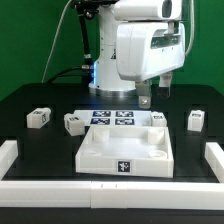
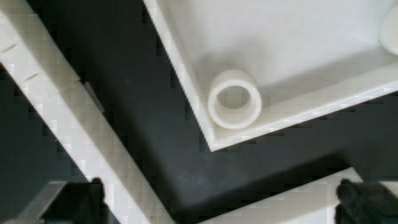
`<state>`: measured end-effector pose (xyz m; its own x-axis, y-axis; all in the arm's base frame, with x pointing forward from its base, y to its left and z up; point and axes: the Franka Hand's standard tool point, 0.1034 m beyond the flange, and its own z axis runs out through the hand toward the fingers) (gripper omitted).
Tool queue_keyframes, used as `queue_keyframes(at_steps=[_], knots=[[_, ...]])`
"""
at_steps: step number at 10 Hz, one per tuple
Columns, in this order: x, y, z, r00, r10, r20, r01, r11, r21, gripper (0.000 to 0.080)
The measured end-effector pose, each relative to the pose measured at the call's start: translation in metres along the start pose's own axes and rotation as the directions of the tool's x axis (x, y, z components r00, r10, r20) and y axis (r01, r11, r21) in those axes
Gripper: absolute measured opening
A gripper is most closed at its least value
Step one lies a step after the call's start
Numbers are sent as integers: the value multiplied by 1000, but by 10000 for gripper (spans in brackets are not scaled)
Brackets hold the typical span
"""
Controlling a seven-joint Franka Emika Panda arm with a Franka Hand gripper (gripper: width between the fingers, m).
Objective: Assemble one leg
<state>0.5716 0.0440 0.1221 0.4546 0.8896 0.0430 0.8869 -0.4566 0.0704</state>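
Note:
Four legs, small white tagged blocks, lie on the black table: two at the exterior view's left (image 1: 38,118) (image 1: 74,123) and two at its right (image 1: 158,117) (image 1: 195,120). My gripper (image 1: 148,99) hangs above the table by the near right corner of the large white tray-like panel (image 1: 125,152). It is open and empty. In the wrist view the dark fingertips (image 2: 79,205) stand wide apart around my gripper (image 2: 222,205), over black table. A panel corner with a round socket (image 2: 235,100) lies beyond. No leg shows in the wrist view.
The marker board (image 1: 112,119) lies between the leg pairs, behind the panel. White rails edge the table at the exterior view's left (image 1: 8,155) and right (image 1: 214,155). A long white strip (image 2: 68,110) runs diagonally through the wrist view beside the panel corner.

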Motion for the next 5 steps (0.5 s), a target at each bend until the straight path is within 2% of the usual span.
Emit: queue_keyframes(at_steps=[5], knots=[[0, 0, 0, 1000, 1, 0, -1, 1000, 0, 650]])
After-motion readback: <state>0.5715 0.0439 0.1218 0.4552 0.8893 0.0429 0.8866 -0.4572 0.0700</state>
